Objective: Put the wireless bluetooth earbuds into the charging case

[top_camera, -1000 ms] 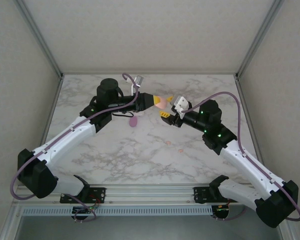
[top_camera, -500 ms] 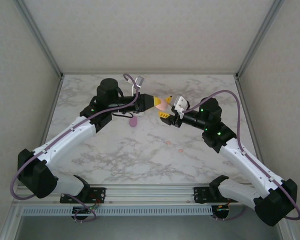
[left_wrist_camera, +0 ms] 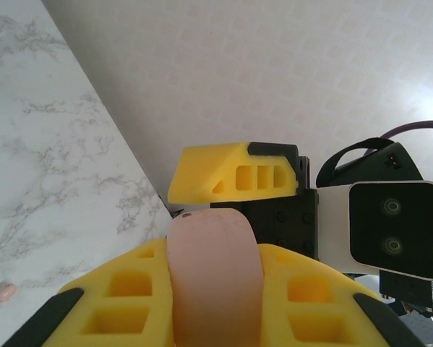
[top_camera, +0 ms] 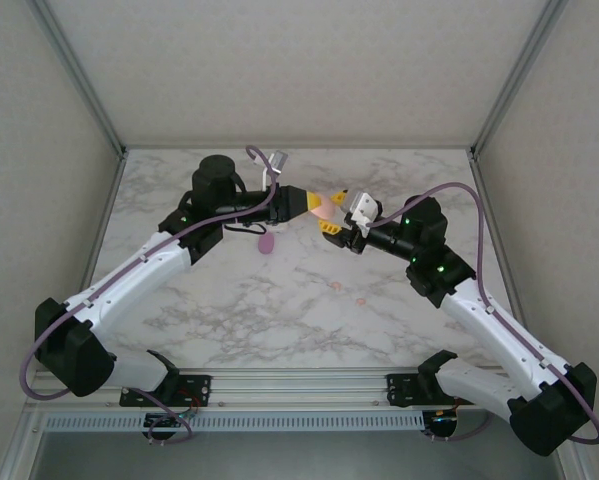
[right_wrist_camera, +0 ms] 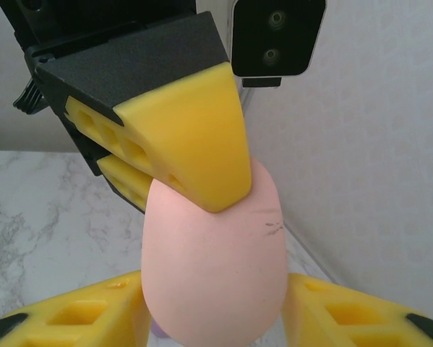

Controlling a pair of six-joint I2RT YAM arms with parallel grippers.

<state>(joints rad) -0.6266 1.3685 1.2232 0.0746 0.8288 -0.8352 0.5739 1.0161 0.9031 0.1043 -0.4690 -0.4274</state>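
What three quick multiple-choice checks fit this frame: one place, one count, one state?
1. The purple case lies: A) on the table by the left arm; B) against the back wall; C) at the right corner.
2. Loose pink earbuds on the marble, top view: A) none; B) two; C) five.
3. The pink case is: A) flat on the table; B) clamped in the left gripper; C) under the purple case.
A, it rests beside that arm; B, two specks lie mid-table; B, yellow fingers pinch it aloft.

2 cases (top_camera: pixel 266 243), 2 pink buds (top_camera: pixel 336 287).
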